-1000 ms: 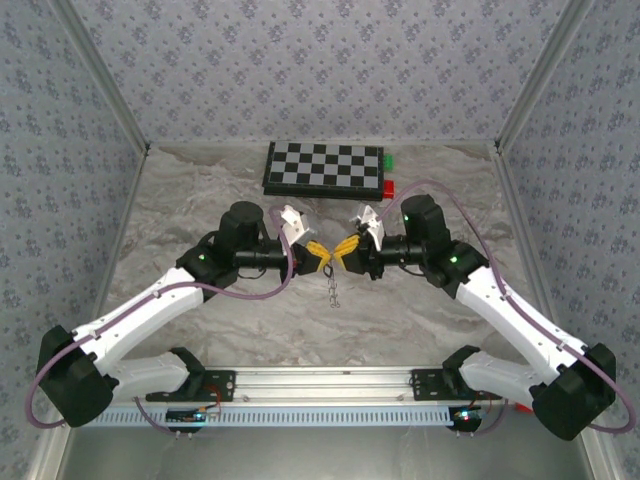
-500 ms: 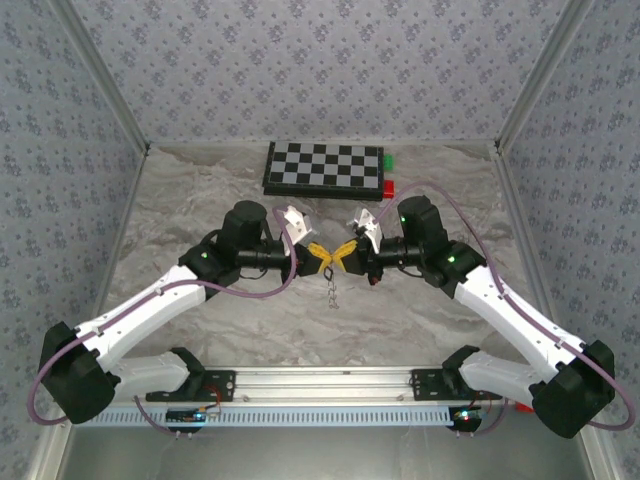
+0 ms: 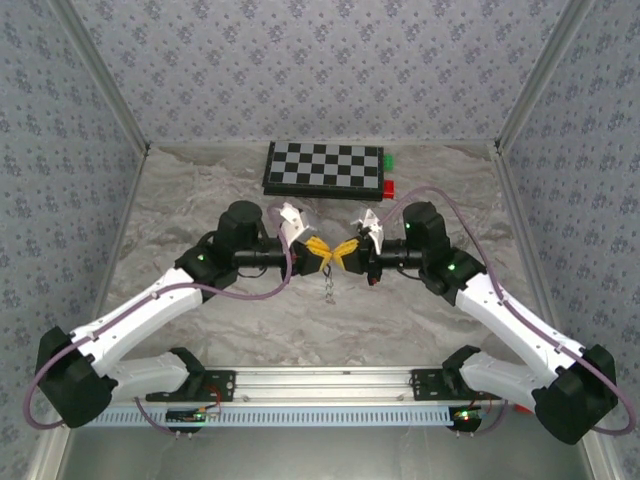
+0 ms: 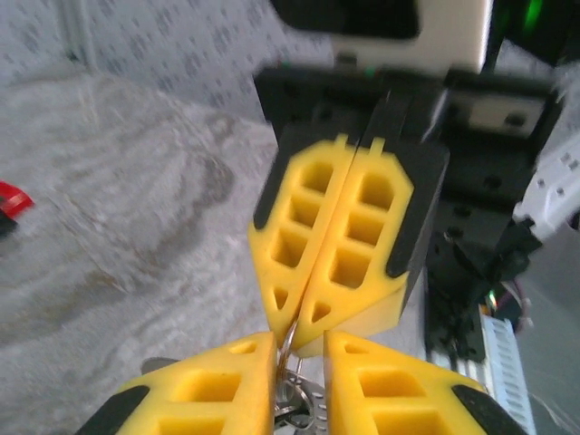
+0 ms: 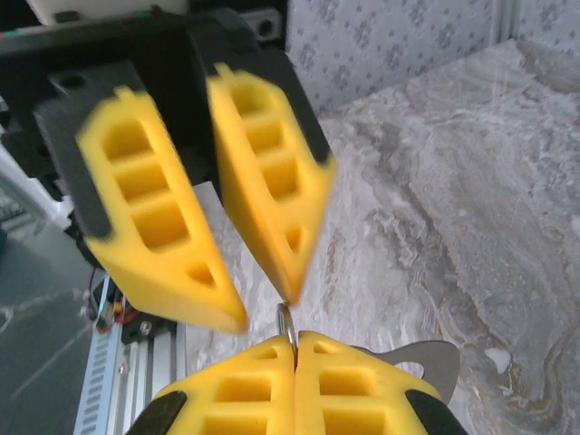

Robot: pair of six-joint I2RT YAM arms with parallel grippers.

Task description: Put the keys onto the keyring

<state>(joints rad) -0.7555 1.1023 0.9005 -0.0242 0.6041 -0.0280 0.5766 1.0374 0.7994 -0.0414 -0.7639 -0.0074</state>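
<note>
While your right hand [image 5: 295, 348] is pressed fully shut, it pinches a thin wire of the keyring [image 5: 285, 319] right at its tip, and the rest of the metal hangs straight down below the hand toward the worktop [image 3: 200, 200]. Your left hand [image 4: 300, 339] meets it tip to tip with its yellow fingers [image 4: 208, 388] a little apart, the wire standing in that gap, and you cannot tell whether either finger touches it. A flat silvery tab [image 5: 426, 364] with a hole juts out just beside the right hand, and you cannot tell what it is.
</note>
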